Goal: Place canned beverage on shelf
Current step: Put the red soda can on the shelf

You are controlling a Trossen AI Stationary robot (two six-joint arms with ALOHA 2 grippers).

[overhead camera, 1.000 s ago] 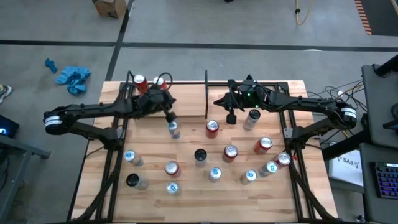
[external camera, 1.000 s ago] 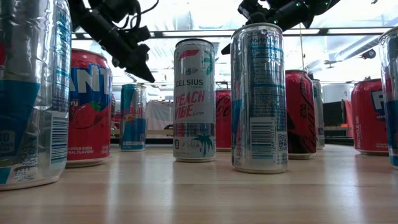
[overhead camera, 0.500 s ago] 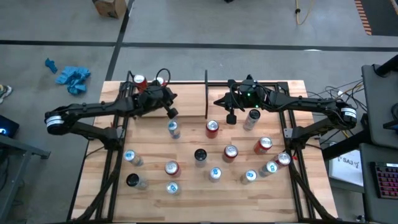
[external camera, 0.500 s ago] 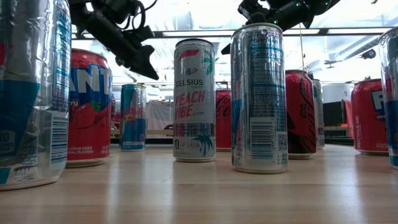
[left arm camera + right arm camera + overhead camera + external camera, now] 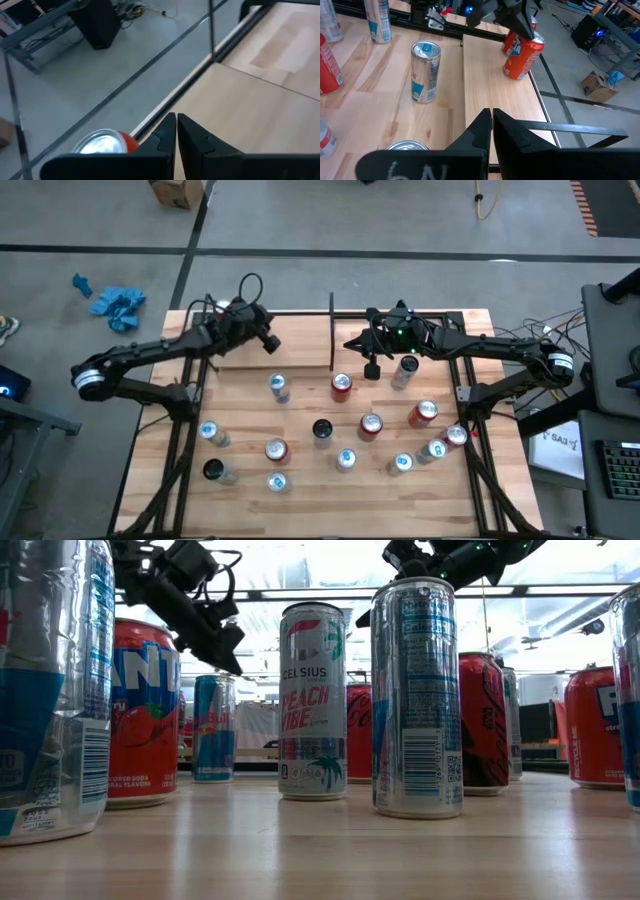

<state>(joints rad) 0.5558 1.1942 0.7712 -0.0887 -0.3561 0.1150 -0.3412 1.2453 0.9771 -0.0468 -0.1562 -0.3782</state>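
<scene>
The shelf (image 5: pixel 300 340) is the narrow bay at the table's far left, with a black frame and a light plank floor. Two red cans (image 5: pixel 522 57) stand upright on its floor; my left arm covers them in the high view. One can's silver top (image 5: pixel 102 142) shows in the left wrist view. My left gripper (image 5: pixel 270 343) is shut and empty above the shelf floor, beside the red cans. My right gripper (image 5: pixel 371 370) is shut and empty above the table, between a red can (image 5: pixel 341 385) and a silver can (image 5: pixel 405 370).
Several cans stand upright on the table nearer than the shelf, among them a blue-and-silver can (image 5: pixel 278 386) close to the shelf's front edge. A black divider post (image 5: pixel 331 330) parts the narrow bay from the wider bay (image 5: pixel 430 330).
My left gripper has gone from above the blue-and-silver can toward the table's far edge and now stands over the shelf floor, still shut. No can has moved.
</scene>
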